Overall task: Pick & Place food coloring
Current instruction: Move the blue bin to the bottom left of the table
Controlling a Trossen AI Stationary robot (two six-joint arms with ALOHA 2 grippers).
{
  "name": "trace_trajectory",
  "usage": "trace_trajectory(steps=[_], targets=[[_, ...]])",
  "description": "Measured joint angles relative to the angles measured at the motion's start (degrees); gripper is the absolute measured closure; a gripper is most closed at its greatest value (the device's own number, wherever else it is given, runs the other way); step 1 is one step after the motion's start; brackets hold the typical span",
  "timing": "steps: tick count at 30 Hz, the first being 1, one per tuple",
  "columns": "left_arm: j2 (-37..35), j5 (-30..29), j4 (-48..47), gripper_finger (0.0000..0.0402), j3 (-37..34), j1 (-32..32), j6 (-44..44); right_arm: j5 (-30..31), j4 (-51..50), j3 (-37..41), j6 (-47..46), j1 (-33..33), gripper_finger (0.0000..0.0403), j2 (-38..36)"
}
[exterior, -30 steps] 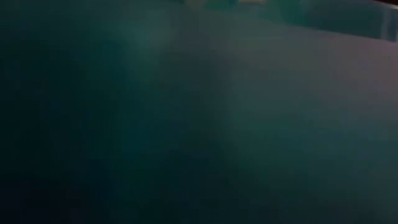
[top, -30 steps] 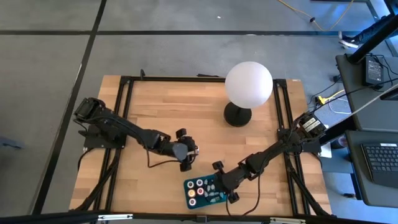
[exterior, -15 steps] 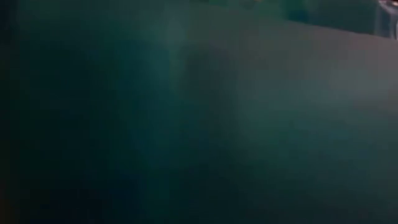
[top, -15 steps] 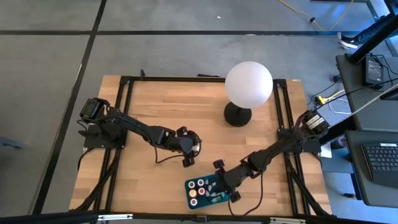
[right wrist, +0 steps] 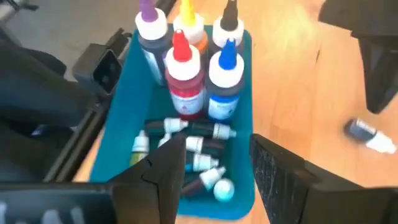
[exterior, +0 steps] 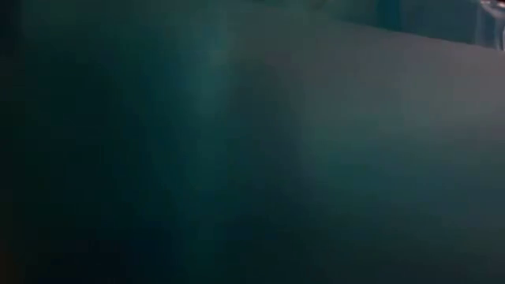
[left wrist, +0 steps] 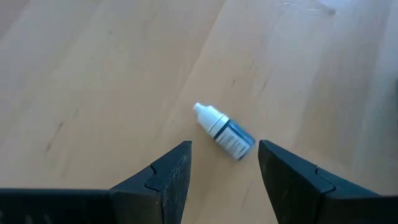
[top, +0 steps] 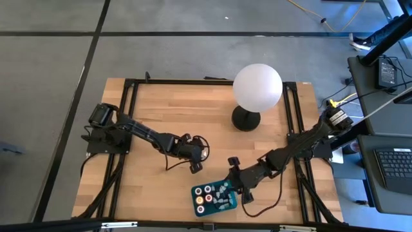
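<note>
One small bottle (left wrist: 224, 132) lies on the bare counter (top: 154, 103) near its middle, under the spread, empty left claw (left wrist: 224, 177). Right claw (right wrist: 214, 163), also spread, hangs over the front-edge tray (right wrist: 245, 93) of bottles.

A teal tray (right wrist: 121, 134) is sitting on the pale wood-grain table (top: 154, 109), carrying bottles capped in purple (right wrist: 149, 18), yellow (right wrist: 186, 15), black (right wrist: 229, 18), red (right wrist: 181, 53) and blue (right wrist: 227, 59). A small dark-blue bottle (left wrist: 224, 132) with a white cap is lying on the wood. The lamp (top: 257, 87) is showing a white globe on a black base. Both arms are looking dark.
</note>
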State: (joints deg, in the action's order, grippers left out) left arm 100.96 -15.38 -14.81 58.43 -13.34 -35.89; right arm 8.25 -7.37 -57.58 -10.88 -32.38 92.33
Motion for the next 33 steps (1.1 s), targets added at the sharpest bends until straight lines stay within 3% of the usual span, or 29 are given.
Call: trace_trajectory(steps=[7,11,20,28,33], targets=[[2.8,-0.4,0.4,0.0219,0.0,-0.5,-2.5,-3.4,-18.5,-0.1,-14.3,-0.1,0.0224,-2.9],[4.1,0.2,1.8,0.0219,0.0,-0.4,-2.6,-3.3,-23.2,-0.1,-16.8,-0.1,0.0224,-3.0],[4.8,0.5,1.1,0.0219,0.0,-0.4,-4.1,-1.2,-16.0,0.0,-13.6,0.1,0.0224,-3.0],[4.8,0.5,1.0,0.0219,0.0,-0.4,-4.0,2.9,-6.8,0.0,-1.5,0.1,0.0224,-3.0],[4.8,0.5,0.9,0.0219,0.0,-0.4,-4.0,2.8,-4.2,0.0,-0.5,0.3,0.0223,-1.9]])
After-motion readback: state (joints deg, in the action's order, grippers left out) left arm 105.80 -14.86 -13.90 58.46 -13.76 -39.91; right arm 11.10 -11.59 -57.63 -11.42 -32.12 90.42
